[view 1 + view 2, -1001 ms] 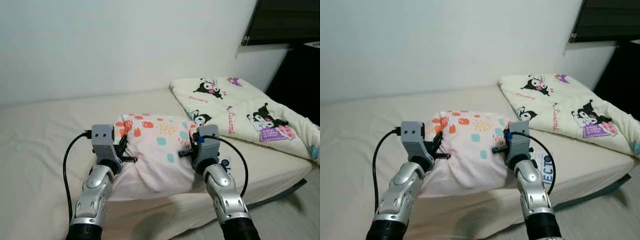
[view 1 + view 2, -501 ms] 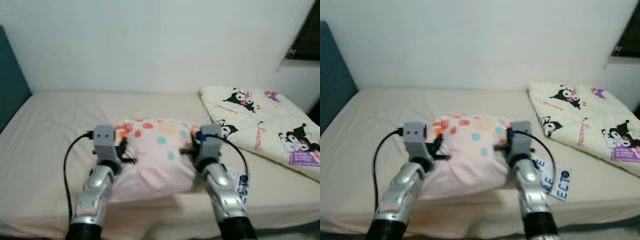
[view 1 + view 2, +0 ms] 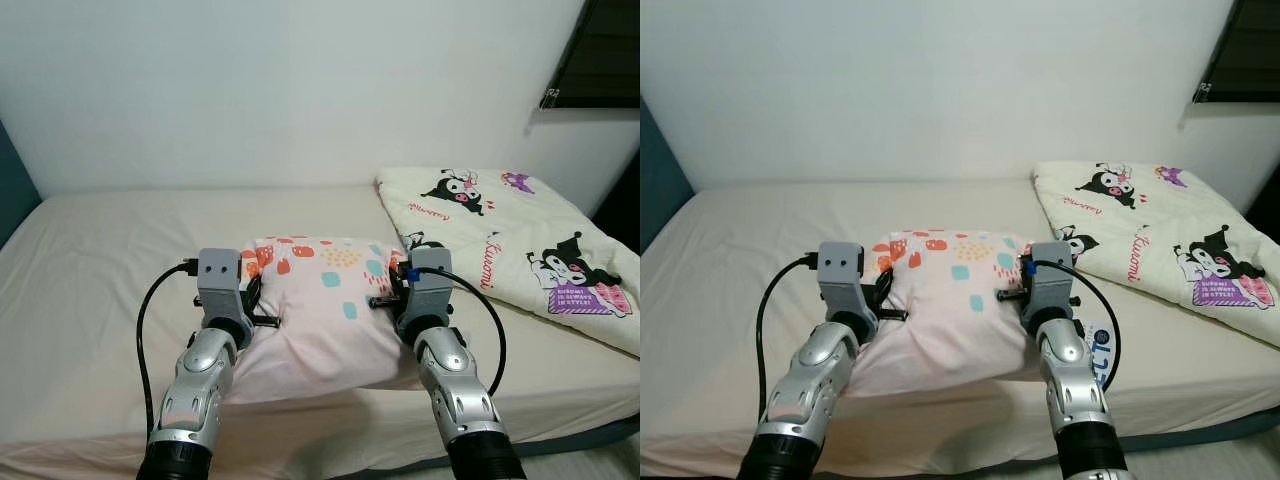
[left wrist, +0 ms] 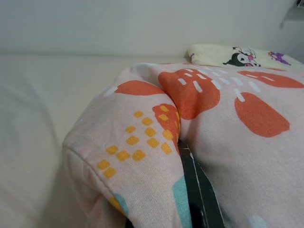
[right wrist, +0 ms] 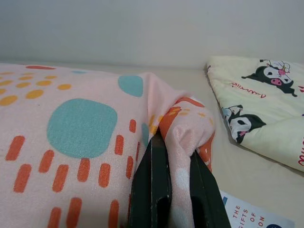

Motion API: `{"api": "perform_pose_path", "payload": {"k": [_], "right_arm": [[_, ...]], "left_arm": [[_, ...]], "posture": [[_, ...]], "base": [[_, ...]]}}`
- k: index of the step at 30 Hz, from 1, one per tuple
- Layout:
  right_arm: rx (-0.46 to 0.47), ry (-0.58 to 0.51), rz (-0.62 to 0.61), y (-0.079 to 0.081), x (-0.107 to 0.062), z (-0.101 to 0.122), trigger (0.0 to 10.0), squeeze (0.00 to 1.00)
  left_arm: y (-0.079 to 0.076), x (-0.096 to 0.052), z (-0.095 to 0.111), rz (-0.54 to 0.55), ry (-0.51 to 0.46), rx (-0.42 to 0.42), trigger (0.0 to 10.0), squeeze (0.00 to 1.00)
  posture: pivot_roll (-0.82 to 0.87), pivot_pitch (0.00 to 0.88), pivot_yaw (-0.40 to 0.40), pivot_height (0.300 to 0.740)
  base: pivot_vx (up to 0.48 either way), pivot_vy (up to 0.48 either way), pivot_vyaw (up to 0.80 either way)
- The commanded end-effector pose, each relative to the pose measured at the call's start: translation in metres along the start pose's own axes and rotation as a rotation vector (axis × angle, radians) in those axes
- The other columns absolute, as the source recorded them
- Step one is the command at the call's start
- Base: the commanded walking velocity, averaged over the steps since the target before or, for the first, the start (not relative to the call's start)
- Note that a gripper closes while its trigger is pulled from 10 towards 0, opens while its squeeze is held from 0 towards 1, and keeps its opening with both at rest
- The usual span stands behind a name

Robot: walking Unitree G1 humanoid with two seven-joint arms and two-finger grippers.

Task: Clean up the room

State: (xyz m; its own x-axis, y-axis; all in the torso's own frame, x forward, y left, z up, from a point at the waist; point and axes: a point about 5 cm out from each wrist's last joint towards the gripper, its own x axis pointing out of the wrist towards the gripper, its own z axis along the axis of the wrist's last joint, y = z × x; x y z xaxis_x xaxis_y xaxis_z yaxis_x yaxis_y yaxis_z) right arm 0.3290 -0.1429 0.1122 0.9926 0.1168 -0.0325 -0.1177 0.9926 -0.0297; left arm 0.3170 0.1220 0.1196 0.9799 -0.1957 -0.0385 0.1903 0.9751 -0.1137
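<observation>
A pink pillow [image 3: 320,310] with orange, teal and yellow marks lies crosswise over the near part of the beige bed [image 3: 100,260], held between both arms. My left gripper [image 3: 256,302] is shut on the pillow's left end, where one black finger [image 4: 197,190] is buried in a fold of the fabric [image 4: 142,137]. My right gripper [image 3: 384,292] is shut on the right end. Its two black fingers [image 5: 153,185] pinch a bunched corner of cloth [image 5: 183,137]. I cannot tell whether the pillow's underside rests on the mattress.
A folded cream blanket [image 3: 510,230] with cartoon prints lies on the bed's right side. A printed paper [image 3: 1102,350] sits on the mattress under my right forearm. A dark blue headboard [image 3: 8,190] stands at the far left. A dark window [image 3: 605,50] is at the upper right.
The camera has swung left along the bed, bringing the blue headboard into view and shifting the blanket rightward. Both grippers keep the same hold on the pillow.
</observation>
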Motion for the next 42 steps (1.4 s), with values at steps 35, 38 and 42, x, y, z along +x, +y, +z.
{"api": "perform_pose_path", "payload": {"k": [35,38,42], "right_arm": [[-0.024,-0.121,0.013,0.006,0.005,0.019,10.0,0.00],[-0.025,-0.122,0.010,0.006,0.005,0.019,10.0,0.00],[-0.025,-0.122,0.008,0.005,0.005,0.018,10.0,0.00]], "left_arm": [[-0.011,0.014,0.028,-0.082,-0.117,0.065,10.0,0.00],[-0.011,0.015,0.028,-0.084,-0.118,0.066,10.0,0.00],[-0.011,0.015,0.028,-0.086,-0.119,0.065,10.0,0.00]], "posture": [[-0.01,0.000,-0.071,0.740],[0.00,0.000,-0.071,0.740],[-0.01,0.000,-0.069,0.740]], "base": [[0.000,0.160,0.00],[0.000,0.416,0.00],[0.000,0.414,0.00]]}}
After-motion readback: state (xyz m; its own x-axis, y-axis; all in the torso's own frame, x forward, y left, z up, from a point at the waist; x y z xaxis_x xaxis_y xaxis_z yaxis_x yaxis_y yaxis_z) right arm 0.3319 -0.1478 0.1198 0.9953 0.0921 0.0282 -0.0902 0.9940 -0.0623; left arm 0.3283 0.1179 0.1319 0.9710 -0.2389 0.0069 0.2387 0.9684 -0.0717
